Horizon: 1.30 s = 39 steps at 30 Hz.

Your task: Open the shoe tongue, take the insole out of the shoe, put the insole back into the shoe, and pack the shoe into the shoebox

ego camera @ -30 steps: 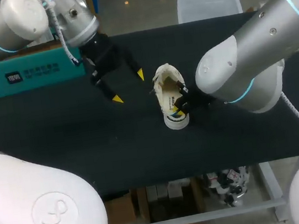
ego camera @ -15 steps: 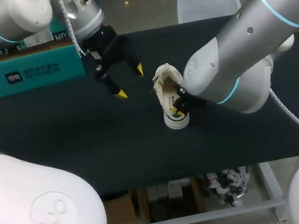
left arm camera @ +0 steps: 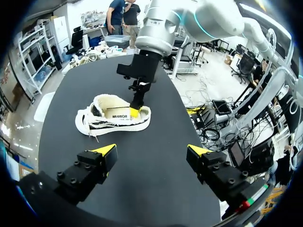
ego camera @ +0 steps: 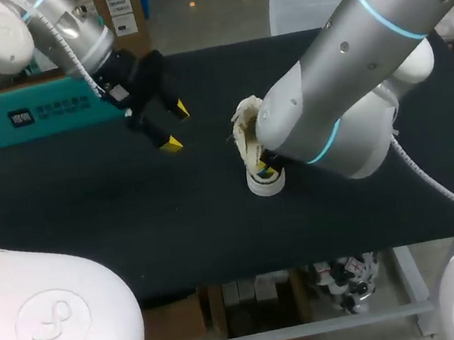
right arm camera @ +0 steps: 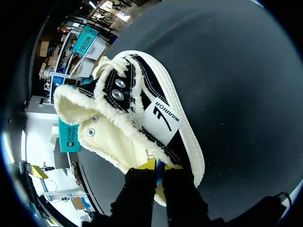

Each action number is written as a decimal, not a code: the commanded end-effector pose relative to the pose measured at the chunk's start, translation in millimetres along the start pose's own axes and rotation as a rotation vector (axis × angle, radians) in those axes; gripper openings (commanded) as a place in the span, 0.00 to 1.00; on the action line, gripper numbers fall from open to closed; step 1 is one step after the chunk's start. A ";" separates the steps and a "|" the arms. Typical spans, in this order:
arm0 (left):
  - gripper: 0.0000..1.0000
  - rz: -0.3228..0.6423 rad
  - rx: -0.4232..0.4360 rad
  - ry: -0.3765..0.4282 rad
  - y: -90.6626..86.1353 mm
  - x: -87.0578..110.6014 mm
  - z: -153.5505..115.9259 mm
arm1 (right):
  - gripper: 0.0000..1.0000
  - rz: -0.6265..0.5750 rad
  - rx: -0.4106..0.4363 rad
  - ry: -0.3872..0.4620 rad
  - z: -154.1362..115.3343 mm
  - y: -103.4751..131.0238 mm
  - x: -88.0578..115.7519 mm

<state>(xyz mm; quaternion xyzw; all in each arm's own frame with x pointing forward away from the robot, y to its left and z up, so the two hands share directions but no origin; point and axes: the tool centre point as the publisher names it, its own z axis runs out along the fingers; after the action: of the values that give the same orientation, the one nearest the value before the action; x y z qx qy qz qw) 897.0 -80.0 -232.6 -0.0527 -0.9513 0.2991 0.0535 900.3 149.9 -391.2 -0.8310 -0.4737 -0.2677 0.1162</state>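
Note:
A white and black shoe (ego camera: pixel 247 133) with a fleecy lining stands upright in the middle of the black table (ego camera: pixel 91 223). In the right wrist view, my right gripper (right arm camera: pixel 158 166) is shut on the heel end of the insole inside the shoe. In the head view, my right arm hides most of that grip. My left gripper (ego camera: pixel 174 127) hangs open and empty above the table, to the left of the shoe and apart from it. In the left wrist view, the left gripper (left arm camera: pixel 151 151) has the shoe (left arm camera: pixel 113 118) lying ahead of it. The teal shoebox (ego camera: pixel 41 111) stands at the far left.
Bare black tabletop surrounds the shoe on all sides. My right arm's thick forearm (ego camera: pixel 343 94) crosses over the table's right half, above the shoe.
My left gripper has drawn back to the left, away from the shoe, still open. My right arm has swung leftwards over the shoe, whose insole stays in the shut gripper, and now covers more of it.

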 end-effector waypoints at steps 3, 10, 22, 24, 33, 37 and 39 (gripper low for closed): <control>1.00 -0.269 0.020 -0.082 0.5 4.6 4.8 | 0.13 -0.002 -0.082 -0.125 -9.1 -8.8 3.8; 1.00 -0.281 0.005 -0.085 0.1 6.7 5.8 | 0.24 -0.001 -0.091 -0.155 -8.1 -6.6 3.4; 1.00 -0.323 0.010 -0.095 3.8 11.5 -2.1 | 0.30 -0.009 -0.122 -0.196 -24.0 -7.3 4.0; 1.00 -0.339 0.011 -0.089 5.2 11.0 -4.1 | 0.31 -0.009 -0.125 -0.201 -27.1 -7.0 3.4; 1.00 -0.497 -0.020 -0.059 17.7 12.4 -13.3 | 0.29 -0.065 -0.104 -0.192 -30.3 -2.5 19.4; 1.00 -0.526 -0.017 -0.071 27.0 18.5 -17.8 | 0.00 -0.080 -0.089 -0.200 -19.4 0.4 22.0; 1.00 -0.544 -0.016 -0.071 31.3 21.1 -18.8 | 0.00 -0.083 -0.081 -0.205 -17.1 1.9 21.9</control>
<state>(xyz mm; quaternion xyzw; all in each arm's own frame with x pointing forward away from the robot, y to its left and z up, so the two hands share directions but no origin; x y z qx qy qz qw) 885.6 -46.7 -233.5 0.2120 -0.9354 0.2644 0.1009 896.6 154.9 -362.2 -0.8221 -0.5021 -0.2642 0.0477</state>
